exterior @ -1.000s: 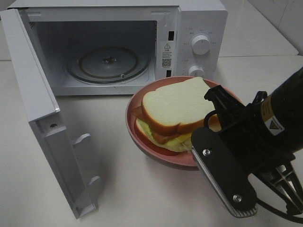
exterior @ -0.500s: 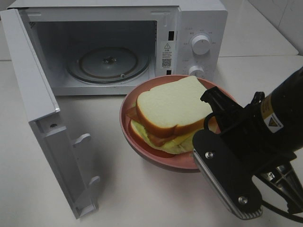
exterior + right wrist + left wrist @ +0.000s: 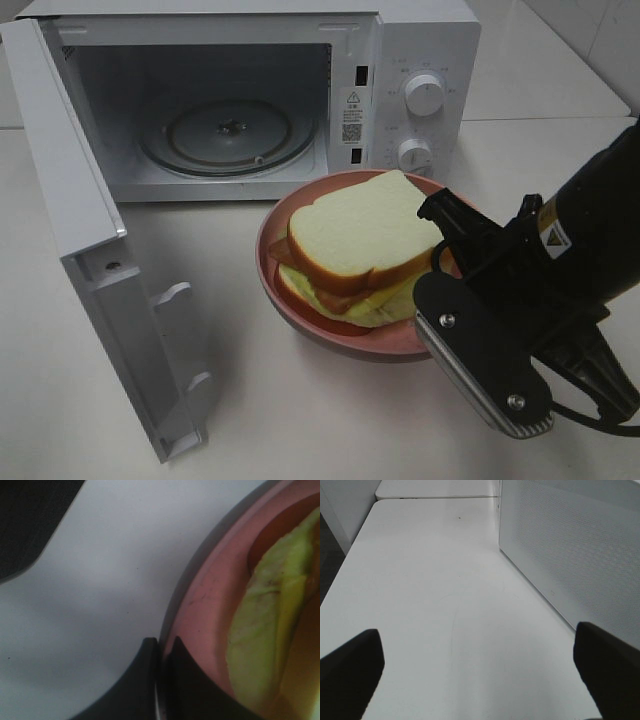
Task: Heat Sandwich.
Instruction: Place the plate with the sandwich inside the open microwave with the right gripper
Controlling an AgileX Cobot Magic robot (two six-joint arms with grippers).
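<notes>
The sandwich (image 3: pixel 360 245), white bread with tan crust and yellow-green filling, lies on a round pink plate (image 3: pixel 300 310) in front of the open microwave (image 3: pixel 420 60). My right gripper (image 3: pixel 440 255) is shut on the plate's right rim. The right wrist view shows its fingers (image 3: pixel 145 680) pinching the pink rim (image 3: pixel 210 605), with the filling (image 3: pixel 265 630) beside them. My left gripper (image 3: pixel 480 665) is open and empty over bare table. It is out of the exterior view.
The microwave door (image 3: pixel 80 230) stands open to the left, with the glass turntable (image 3: pixel 228 135) bare inside. Two knobs (image 3: pixel 423 93) are on the right panel. In the left wrist view a white perforated panel (image 3: pixel 570 545) stands beside the table (image 3: pixel 435 590).
My right gripper and the plate with the sandwich have shifted a little to the left, towards the microwave opening.
</notes>
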